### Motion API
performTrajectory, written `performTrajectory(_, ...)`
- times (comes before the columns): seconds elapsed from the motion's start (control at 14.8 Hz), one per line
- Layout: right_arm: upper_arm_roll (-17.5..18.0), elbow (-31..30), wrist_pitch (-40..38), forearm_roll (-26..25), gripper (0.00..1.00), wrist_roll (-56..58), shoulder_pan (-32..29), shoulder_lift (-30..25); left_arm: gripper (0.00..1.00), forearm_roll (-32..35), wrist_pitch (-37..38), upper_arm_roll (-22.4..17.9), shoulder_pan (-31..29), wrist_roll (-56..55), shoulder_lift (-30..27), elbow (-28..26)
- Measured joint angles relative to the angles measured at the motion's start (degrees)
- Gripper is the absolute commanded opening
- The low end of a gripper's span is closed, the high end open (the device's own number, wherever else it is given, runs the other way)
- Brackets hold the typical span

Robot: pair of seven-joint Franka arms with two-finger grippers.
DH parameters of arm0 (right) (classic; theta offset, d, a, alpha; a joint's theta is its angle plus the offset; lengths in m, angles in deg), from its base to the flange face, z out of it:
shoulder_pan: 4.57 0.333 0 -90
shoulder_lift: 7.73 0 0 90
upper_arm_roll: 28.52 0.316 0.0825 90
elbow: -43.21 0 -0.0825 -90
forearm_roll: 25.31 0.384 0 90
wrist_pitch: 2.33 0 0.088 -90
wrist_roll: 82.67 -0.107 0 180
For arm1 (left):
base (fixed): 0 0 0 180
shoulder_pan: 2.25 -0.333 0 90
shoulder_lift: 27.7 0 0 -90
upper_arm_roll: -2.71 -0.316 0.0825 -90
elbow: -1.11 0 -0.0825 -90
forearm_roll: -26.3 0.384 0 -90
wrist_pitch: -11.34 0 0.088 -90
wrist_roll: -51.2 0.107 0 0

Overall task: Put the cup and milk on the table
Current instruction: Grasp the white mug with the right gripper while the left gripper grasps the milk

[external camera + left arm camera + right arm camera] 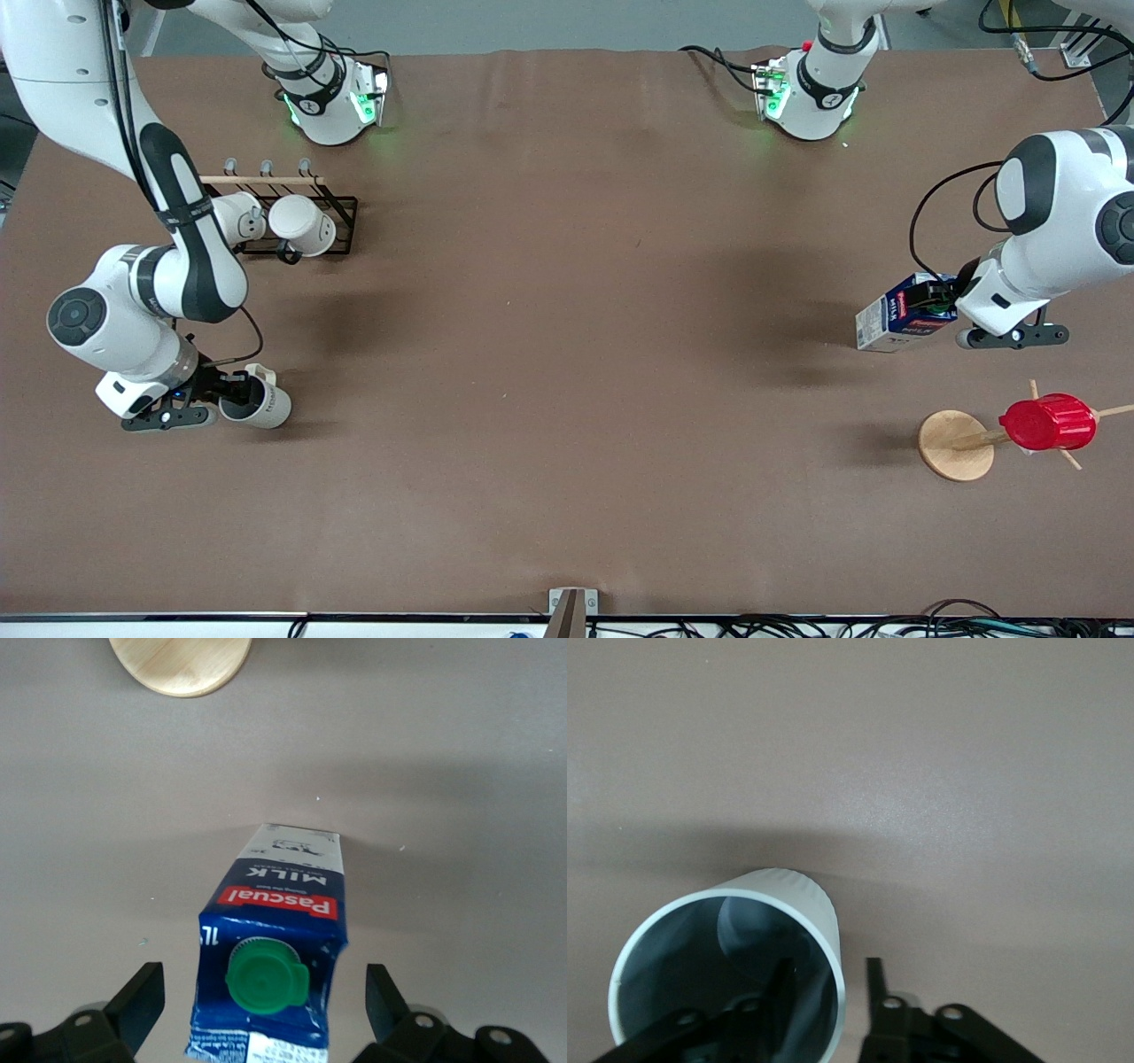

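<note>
**Closing on a cup rim, straddling a standing carton**

About to hold the small beige-grey ceramic cup [264, 406] by its wall, at the right arm's end of the brown-covered bench [567, 354]. Nearer to the front camera here than the black wire rack [341, 232] with its two whiter mugs [301, 226]. Closing on that wall with the right tool [826, 979]: one finger down inside the dark grey interior, the other outside. Probably to be gripped this way to keep the mouth up and bring the base down flat. Long axis apparently upright, mouth toward the wrist camera. The base still rests on the bench.

Straddling the small dark blue and white milk carton [899, 317] with the left tool [263, 979], at the left arm's end. Fingers spread wide, a clear gap on each side, gripping nothing. Judged to be standing on its own base on the bench. Long axis near upright, round green cap [264, 975] toward the wrist camera, red label just below the cap. Spread that wide, most likely, to come down around it without tipping it.

Nearer to the front camera than the carton: a round-based wooden peg stand [955, 445] carrying a red ribbed cup [1048, 423].
</note>
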State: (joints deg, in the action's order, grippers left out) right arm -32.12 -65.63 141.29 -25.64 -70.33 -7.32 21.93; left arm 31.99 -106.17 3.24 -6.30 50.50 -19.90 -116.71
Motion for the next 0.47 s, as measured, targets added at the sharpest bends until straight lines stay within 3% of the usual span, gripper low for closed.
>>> performTrajectory(0.34, -0.01, 0.81, -0.79, 0.02, 0.00, -0.41, 0.00, -0.06, 0.99, 0.01, -1.91, 0.02, -0.76, 0.05, 0.00, -2.09)
performTrajectory(0.47, 0.25, 3.05, -6.12, 0.02, 0.00, -2.57, 0.23, -0.82, 0.95, 0.01, -1.92, 0.04, -0.76, 0.05, 0.04, -2.43)
